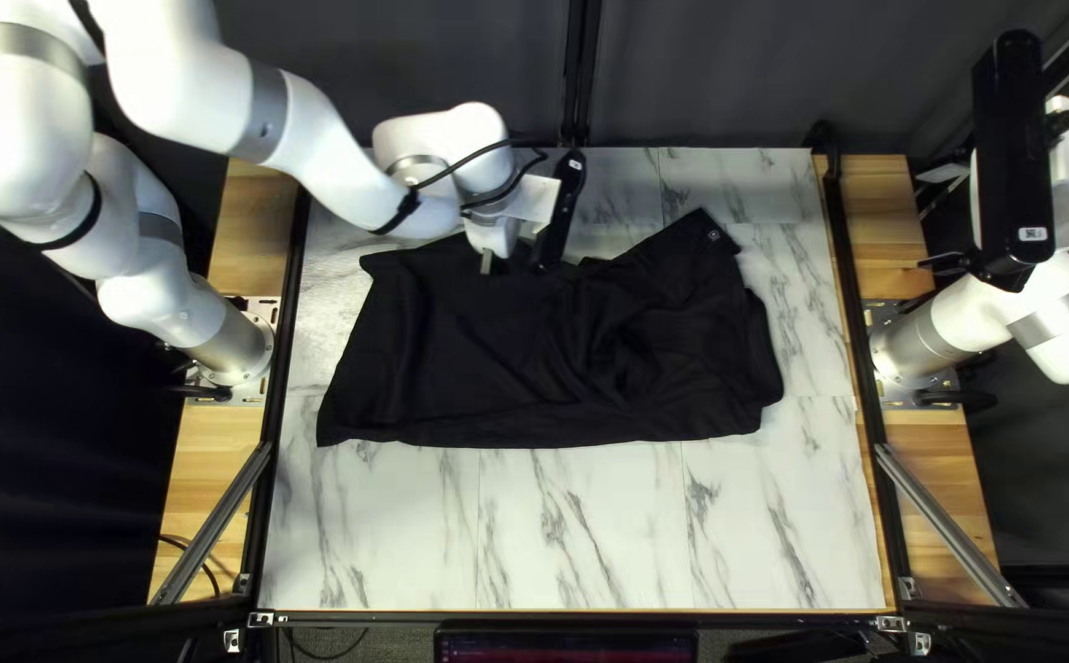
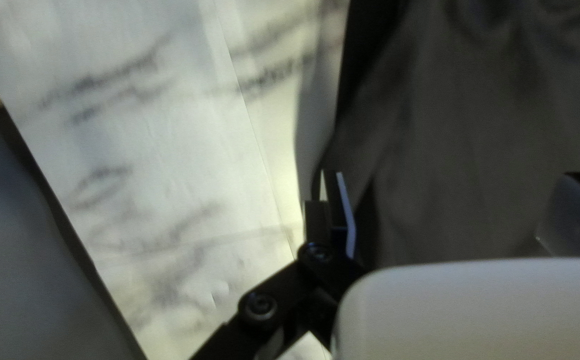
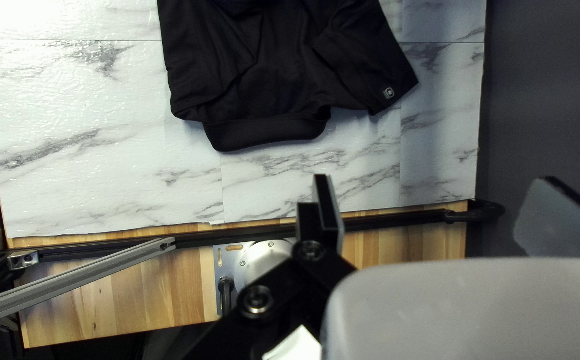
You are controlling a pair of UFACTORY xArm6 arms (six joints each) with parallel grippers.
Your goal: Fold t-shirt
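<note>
The counter [image 1: 583, 528] carries a black t-shirt [image 1: 497, 356], spread from its middle toward the far edge. The left pincer [image 2: 455, 190], spread wide, is at the shirt's far side; closing there may catch one layer only, the cloth being thin and loose. The right pincer [image 3: 436, 183], likewise spread, hangs near the right edge, apart from the cloth; a one-sided pull could skew the shirt. Bunched creases [image 1: 626, 338] may fold in as a lump.

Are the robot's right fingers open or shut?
Open. The right gripper's fingers stand wide apart, with nothing held between them.
</note>
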